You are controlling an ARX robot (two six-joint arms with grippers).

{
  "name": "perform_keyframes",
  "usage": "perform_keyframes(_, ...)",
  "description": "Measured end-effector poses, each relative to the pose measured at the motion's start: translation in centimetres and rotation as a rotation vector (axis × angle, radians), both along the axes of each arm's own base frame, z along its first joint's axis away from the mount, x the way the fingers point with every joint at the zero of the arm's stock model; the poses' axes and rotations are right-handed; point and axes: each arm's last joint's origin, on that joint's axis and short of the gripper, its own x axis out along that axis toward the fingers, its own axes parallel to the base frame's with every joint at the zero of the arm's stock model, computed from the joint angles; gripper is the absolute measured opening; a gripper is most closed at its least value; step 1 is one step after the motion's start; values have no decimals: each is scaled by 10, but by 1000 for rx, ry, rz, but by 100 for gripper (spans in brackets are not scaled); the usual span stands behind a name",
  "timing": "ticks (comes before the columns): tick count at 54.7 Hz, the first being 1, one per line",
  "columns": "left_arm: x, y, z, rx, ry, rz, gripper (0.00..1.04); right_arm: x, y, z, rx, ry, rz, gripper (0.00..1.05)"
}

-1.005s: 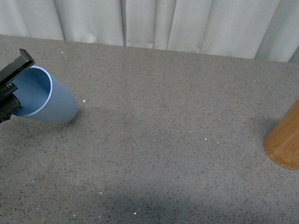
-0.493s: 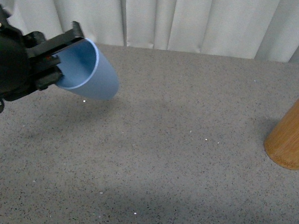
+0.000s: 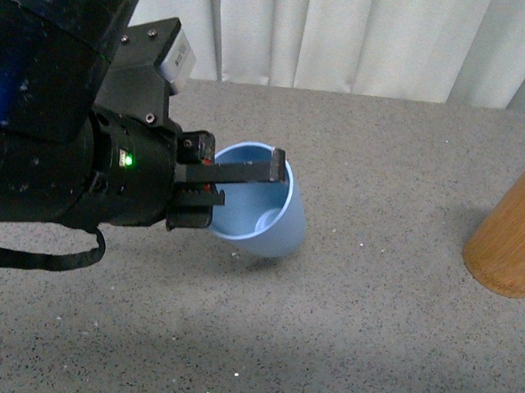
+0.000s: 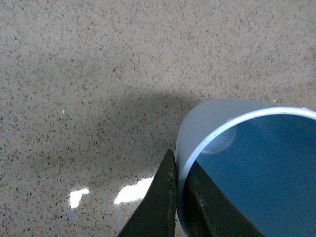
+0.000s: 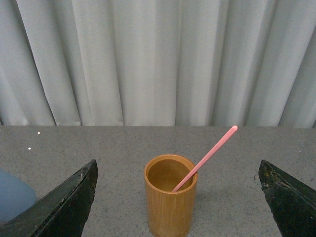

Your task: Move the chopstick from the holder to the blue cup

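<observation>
The light blue cup stands nearly upright with its mouth up, near the middle of the table. My left gripper is shut on its rim. In the left wrist view the gripper has one finger outside and one inside the cup's wall. The orange-brown holder stands upright with one pink chopstick leaning out of it. My right gripper is open, its fingers wide on either side of the holder and short of it. In the front view the holder is cut off at the right edge.
A speckled grey tabletop runs between cup and holder. White curtains hang along the table's far edge. My bulky black left arm fills the left of the front view. A sliver of the blue cup shows in the right wrist view.
My left arm has carried the blue cup from the far left to the table's middle and turned it from lying tilted to nearly upright. The holder has not moved.
</observation>
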Motion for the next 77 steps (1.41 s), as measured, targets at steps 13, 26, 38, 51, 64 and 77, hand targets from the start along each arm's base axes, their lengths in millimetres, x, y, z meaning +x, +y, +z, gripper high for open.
perform_keyframes(13, -6, 0, -12, 58, 33, -14, 4, 0, 0, 0, 0, 0, 0, 95)
perform_keyframes(26, -7, 0, -14, 67, 41, -19, 12, 0, 0, 0, 0, 0, 0, 95)
perform_keyframes(38, -7, 0, -9, 63, 36, -16, 49, 0, 0, 0, 0, 0, 0, 95)
perform_keyframes(51, -1, 2, 16, -17, -18, 40, 89, 0, 0, 0, 0, 0, 0, 95)
perform_keyframes(64, 4, 31, 29, -23, -348, 252, 87, 0, 0, 0, 0, 0, 0, 95)
perform_keyframes(77, -56, 124, 48, 98, -784, 269, 48, 0, 0, 0, 0, 0, 0, 95)
